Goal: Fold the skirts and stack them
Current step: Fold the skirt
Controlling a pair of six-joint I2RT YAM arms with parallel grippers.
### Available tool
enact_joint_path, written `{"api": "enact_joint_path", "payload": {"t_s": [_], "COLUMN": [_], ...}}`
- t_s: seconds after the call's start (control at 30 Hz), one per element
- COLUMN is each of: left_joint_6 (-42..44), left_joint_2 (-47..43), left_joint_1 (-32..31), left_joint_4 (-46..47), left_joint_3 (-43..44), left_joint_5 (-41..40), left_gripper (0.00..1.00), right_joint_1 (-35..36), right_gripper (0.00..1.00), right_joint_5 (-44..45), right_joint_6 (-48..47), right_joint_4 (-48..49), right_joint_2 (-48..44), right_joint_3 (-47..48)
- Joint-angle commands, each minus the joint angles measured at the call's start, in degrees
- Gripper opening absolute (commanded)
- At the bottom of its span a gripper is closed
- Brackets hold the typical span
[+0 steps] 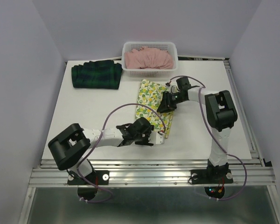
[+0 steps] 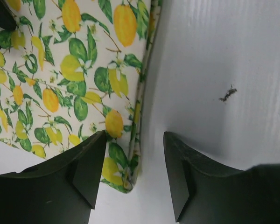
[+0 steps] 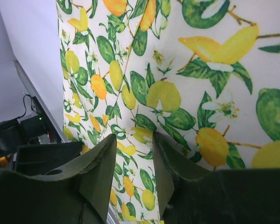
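1. The lemon-print skirt point(image 2: 74, 70) is smooth, matt woven cloth.
2. The plaid skirt point(image 1: 96, 75) is soft, matt cloth.
3. The pink skirt point(image 1: 147, 58) is pleated cloth.
4. The lattice basket point(image 1: 149, 72) is white plastic.
5. The table point(image 2: 224, 56) is white, matt and faintly grained.
6. On the left gripper point(image 2: 134, 170), the fingers point(image 2: 91, 163) are dark matt plastic.

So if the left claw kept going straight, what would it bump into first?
Probably the lemon skirt: its corner lies right ahead of the open left gripper, with the table beside it. Depth is hard to judge.

A white desk point(image 1: 84, 107) stands enclosed by plain pale lavender walls point(image 1: 18, 70) on three sides, with aluminium rails point(image 1: 154, 173) along its near edge.
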Motion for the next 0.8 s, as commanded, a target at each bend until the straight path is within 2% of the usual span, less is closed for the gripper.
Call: {"api": "enact_joint_path", "payload": {"t_s": [0.0, 0.13, 0.23, 0.37, 0.47, 0.63, 0.77], "left_joint_6": [1.45, 2.77, 4.17, 4.88, 4.0, 3.21, 2.33], "left_joint_2": [3.95, 7.39, 8.97, 10.99, 10.21, 7.4, 5.81], "left_joint_1": [-0.22, -0.22, -0.22, -0.22, -0.05, -0.05, -0.05], "left_joint_4": [4.09, 5.24, 4.1, 0.5, -4.23, -14.42, -23.39], "left_joint_3": [2.62, 3.49, 3.5, 5.07, 7.44, 11.84, 15.79], "left_joint_5": [-3.06, -4.57, -3.69, -0.63, 1.48, 5.35, 12.63], "left_gripper": [0.62, 0.59, 0.52, 0.14, 0.03, 0.0, 0.0], "right_joint_1": [0.46, 0.46, 0.46, 0.46, 0.46, 0.46, 1.08], "right_gripper": [0.43, 0.42, 0.41, 0.4, 0.39, 0.39, 0.4], "right_joint_5": [2.86, 5.06, 5.85, 6.38, 6.38, 6.04, 3.49], "right_joint_6": [-2.02, -3.25, -3.96, -4.4, -5.36, -6.59, -6.51], "right_joint_4": [0.8, 0.8, 0.71, 0.8, 0.09, 0.09, 0.01], "right_joint_2": [3.08, 4.93, 5.46, 5.81, 6.07, 4.59, 0.72], "right_joint_3": [0.16, -0.89, -1.59, -1.95, -2.03, -3.97, -5.03]}}
